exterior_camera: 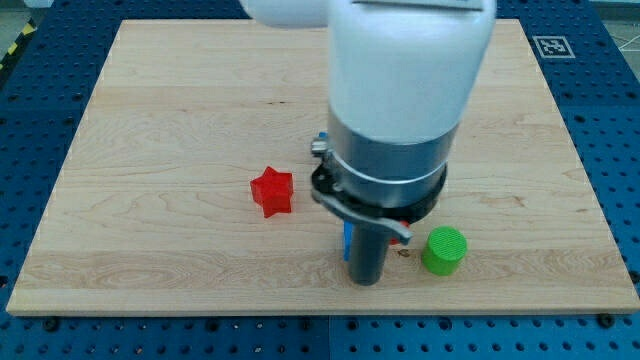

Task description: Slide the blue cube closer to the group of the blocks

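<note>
My tip (366, 281) rests on the board near the view's bottom, right of centre. The blue cube (347, 241) shows only as a thin sliver at the rod's left edge; the rod hides the rest of it. A green cylinder (443, 250) stands just to the tip's right. A red star (271, 191) lies apart to the upper left. A small bit of red (403, 241) peeks out at the rod's right side. The arm's body hides the other blocks of the group.
The wooden board (150, 120) lies on a blue perforated table. A marker tag (550, 45) sits at the board's top right corner. The board's bottom edge is close below the tip.
</note>
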Controlling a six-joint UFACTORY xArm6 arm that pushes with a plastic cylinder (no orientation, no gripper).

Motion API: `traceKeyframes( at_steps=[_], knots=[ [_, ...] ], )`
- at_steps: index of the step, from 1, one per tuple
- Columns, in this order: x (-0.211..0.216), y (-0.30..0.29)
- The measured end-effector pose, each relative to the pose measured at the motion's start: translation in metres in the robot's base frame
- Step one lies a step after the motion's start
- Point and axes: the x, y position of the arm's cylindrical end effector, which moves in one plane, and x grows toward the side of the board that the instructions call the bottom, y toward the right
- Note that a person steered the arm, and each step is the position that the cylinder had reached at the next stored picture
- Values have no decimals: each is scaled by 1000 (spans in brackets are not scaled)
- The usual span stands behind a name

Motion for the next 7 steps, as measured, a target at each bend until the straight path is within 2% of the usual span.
traceKeyframes(
  at_steps=[1,2,3,4,5,7],
  knots=[
    [-2,26],
    [-11,28],
    [19,27],
    [18,-10],
    [-17,-19],
    [-33,-17]
  ],
)
